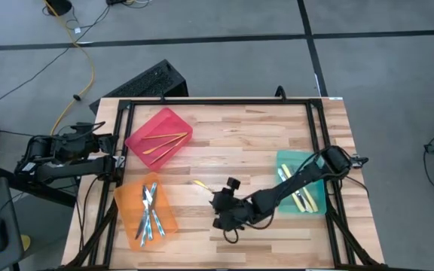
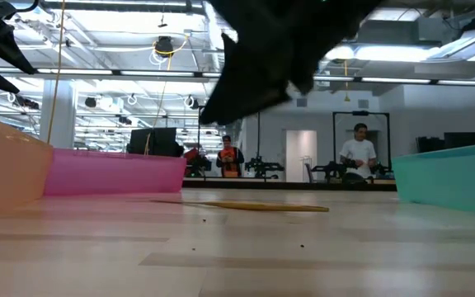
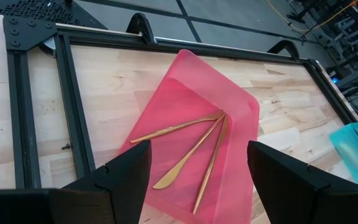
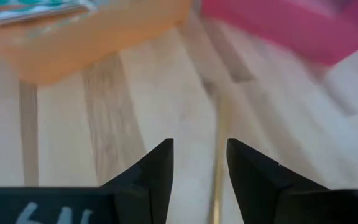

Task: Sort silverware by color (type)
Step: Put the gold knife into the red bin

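Behind the table, your low view alone showed the lab, with a person [image 2: 359, 148] standing far back; on the wooden table [image 1: 247, 135] lay one yellow-handled piece [image 2: 254, 206], clear of the bins. From above, that piece [image 1: 200, 183] lay between the orange bin [image 1: 124, 197] and the right gripper [image 1: 221, 207]. Your right wrist view showed that gripper's fingers parted, the piece [image 4: 219, 168] beyond them. The left gripper [image 3: 197, 168], also spread, waited beside the red bin [image 3: 244, 124] holding gold pieces [image 3: 191, 146]. Bare wood lay around the piece.
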`<state>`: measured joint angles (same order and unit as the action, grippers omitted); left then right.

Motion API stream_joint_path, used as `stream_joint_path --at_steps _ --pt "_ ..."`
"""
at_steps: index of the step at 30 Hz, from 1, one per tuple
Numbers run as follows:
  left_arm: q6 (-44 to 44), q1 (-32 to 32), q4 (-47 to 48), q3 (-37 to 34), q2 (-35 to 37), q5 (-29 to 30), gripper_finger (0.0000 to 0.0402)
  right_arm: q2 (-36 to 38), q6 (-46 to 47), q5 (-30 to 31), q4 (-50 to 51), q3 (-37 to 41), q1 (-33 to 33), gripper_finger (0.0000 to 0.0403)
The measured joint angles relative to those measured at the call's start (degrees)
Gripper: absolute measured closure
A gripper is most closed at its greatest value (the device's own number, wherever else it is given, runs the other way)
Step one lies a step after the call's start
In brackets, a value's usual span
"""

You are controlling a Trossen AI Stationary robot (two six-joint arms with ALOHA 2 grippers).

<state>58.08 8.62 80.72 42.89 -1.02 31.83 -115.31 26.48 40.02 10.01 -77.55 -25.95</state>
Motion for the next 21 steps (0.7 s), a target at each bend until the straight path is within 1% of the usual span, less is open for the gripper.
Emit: stream_joint_path --at_steps 5,8,12,18,21 --pt "0.0 0.0 0.0 0.0 0.0 0.0 0.0155 0.2 -2.2 -6.3 -21.4 8.4 0.1 0.0232" --pt "0.0 0.0 0.0 0.0 0.0 0.0 0.0155 0.2 -5.7 -7.6 -28.9 10.7 0.1 0.023" --pt "0.0 0.0 0.0 0.0 0.0 0.0 0.0155 0.3 -8.4 -7.2 -30.3 11.9 0.1 0.0227" --pt "0.0 0.0 0.0 0.0 0.0 0.0 0.0155 -0.1 -8.7 -5.7 -30.6 15.8 0.7 0.0227" --pt "0.0 0.0 0.0 0.0 0.0 0.0 0.0155 -0.2 -8.5 -5.4 -34.6 19.1 1.5 0.0227"
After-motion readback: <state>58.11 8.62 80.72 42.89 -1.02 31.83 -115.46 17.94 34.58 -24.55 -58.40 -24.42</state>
